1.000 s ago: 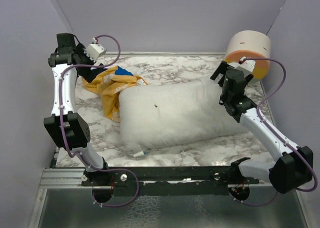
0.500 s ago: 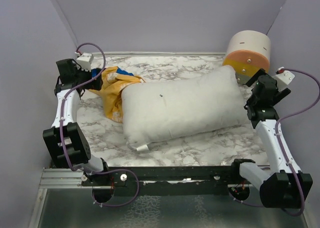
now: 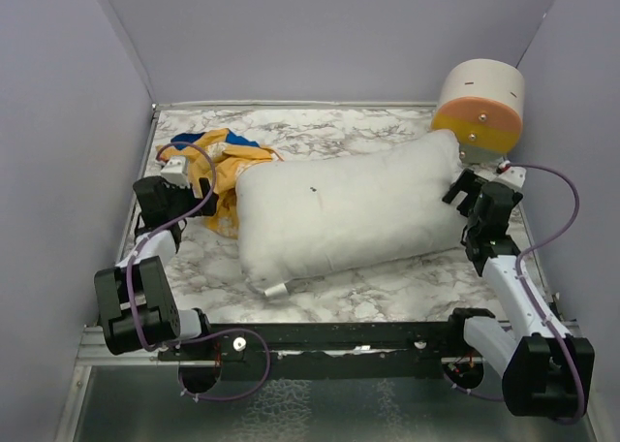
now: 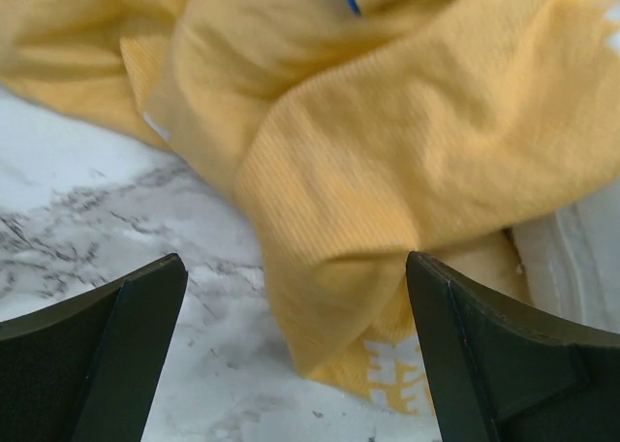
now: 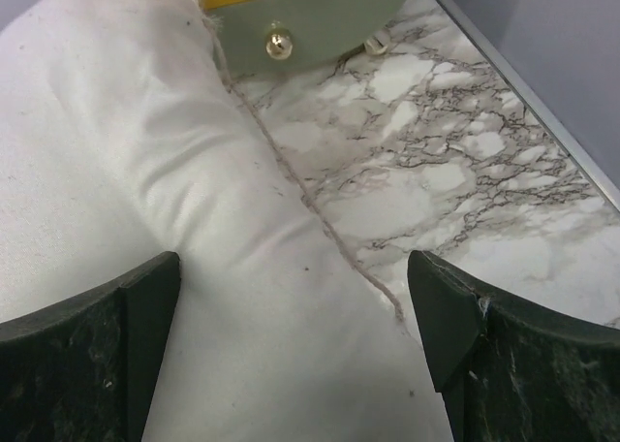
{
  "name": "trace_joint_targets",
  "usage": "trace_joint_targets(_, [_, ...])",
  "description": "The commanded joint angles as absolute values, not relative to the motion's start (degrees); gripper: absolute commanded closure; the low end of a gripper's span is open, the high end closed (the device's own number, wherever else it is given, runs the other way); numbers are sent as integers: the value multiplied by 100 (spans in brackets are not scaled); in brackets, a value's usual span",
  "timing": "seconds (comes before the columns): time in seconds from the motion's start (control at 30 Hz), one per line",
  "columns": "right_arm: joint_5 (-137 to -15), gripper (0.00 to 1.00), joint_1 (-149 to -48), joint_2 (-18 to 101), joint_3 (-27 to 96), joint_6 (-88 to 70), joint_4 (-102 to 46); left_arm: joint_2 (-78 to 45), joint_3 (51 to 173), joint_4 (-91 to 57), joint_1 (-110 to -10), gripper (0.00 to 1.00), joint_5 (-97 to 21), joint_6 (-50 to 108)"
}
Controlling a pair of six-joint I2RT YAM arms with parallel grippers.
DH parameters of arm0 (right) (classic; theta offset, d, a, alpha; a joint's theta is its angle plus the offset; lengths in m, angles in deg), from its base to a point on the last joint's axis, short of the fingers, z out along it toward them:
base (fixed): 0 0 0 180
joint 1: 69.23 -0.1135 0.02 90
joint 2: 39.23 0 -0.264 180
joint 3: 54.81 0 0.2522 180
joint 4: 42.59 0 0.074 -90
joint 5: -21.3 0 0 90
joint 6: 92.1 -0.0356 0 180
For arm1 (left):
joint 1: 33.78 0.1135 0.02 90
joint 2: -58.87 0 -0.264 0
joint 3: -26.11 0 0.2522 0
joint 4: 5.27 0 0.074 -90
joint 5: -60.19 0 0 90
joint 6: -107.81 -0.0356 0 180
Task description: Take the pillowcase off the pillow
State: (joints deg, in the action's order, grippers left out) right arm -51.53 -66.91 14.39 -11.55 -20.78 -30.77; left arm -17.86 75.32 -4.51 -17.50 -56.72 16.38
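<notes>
The white pillow (image 3: 349, 209) lies bare across the middle of the marble table, a small tag at its near left corner. The yellow-orange pillowcase (image 3: 218, 166) lies crumpled at its left end, a bit of blue showing. My left gripper (image 3: 179, 185) is open and empty, low beside the pillowcase; the left wrist view shows yellow fabric (image 4: 387, 142) with pale lettering between the jaws, untouched. My right gripper (image 3: 465, 190) is open and empty at the pillow's right end; the right wrist view shows the pillow's seam (image 5: 194, 229).
A cream-and-orange cylinder (image 3: 478, 103) stands at the back right, close to the pillow's far corner; its base shows in the right wrist view (image 5: 300, 25). Purple walls close in the table (image 3: 329, 132) on three sides. Both arms are folded low near the side walls.
Both arms have drawn back and down toward their bases. The left gripper dropped from above the pillowcase to beside it. The pillow has settled flatter.
</notes>
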Motion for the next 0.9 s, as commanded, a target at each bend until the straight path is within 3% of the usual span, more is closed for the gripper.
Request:
trace_joint_targets(0.0, [-5241,1,-6695,1320,-1766,-2146,-3735,-1682,6561,1898,-1764,1,-5693,1963])
trace_joint_targets(0.17, [-5741,1,-6695,421,-3075,-1263,-5721,-2243,5876,3715,-1804,1,-5449,2334])
trace_joint_targets(0.37, [-5765,1,-6694,962,-3716,-1027,-7471,-3289,5239,6086,-2126,1,-5101,2450])
trace_joint_targets(0.47, [-6310,1,-6695,1909,-3852,-1009,-8780,-3153,5276,5569,-2615,1,-4323,2003])
trace_joint_targets(0.6, [-6853,1,-6702,3461,-3977,-1131,-10537,-3624,4887,6739,-3038,1,-3609,1738])
trace_joint_targets(0.8, [-7867,1,-6828,5584,-3998,-677,-12836,-3486,5510,5366,-3232,1,-3120,1727])
trace_joint_targets(0.87, [-8083,0,-6866,5510,-3517,-568,-12319,-3465,5506,5316,-3228,1,-3111,1727])
